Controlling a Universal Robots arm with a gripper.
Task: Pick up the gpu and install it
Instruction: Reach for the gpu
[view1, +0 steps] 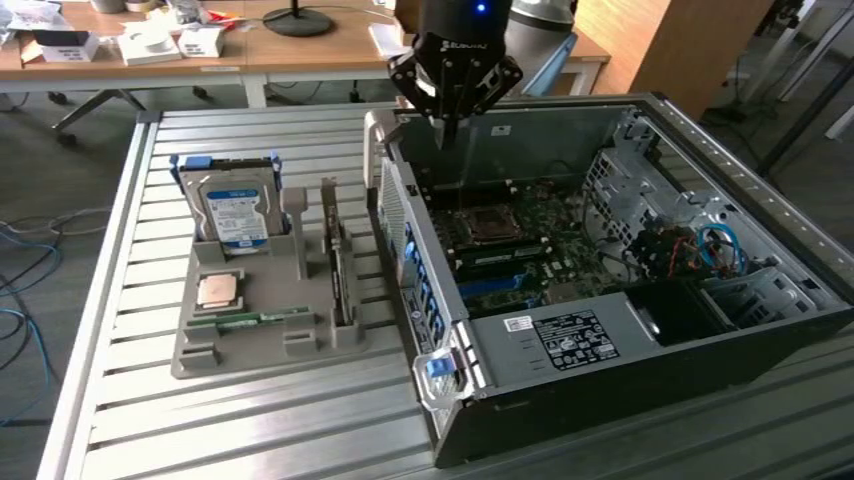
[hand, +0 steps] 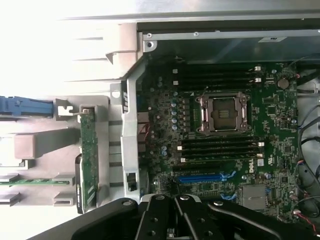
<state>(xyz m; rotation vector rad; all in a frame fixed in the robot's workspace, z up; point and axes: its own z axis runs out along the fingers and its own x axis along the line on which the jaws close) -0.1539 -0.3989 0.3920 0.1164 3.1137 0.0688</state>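
Hovering at upper centre over the computer case (view1: 697, 132), gripper (view1: 447, 128) clenched on nothing. Lower left of it, standing edge-on in the grey holder (view1: 254, 345): gpu (view1: 336, 265), long axis running up-down the frame.

Exterior high, oblique; wrist straight down, closer (shared: motherboard (view1: 523, 238) (hand: 280, 125)).

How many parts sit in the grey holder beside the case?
4: a hard drive upright at the far end, a processor chip lying flat before it, a memory stick nearer the front, and the gpu on edge nearest the case. None seems hidden.
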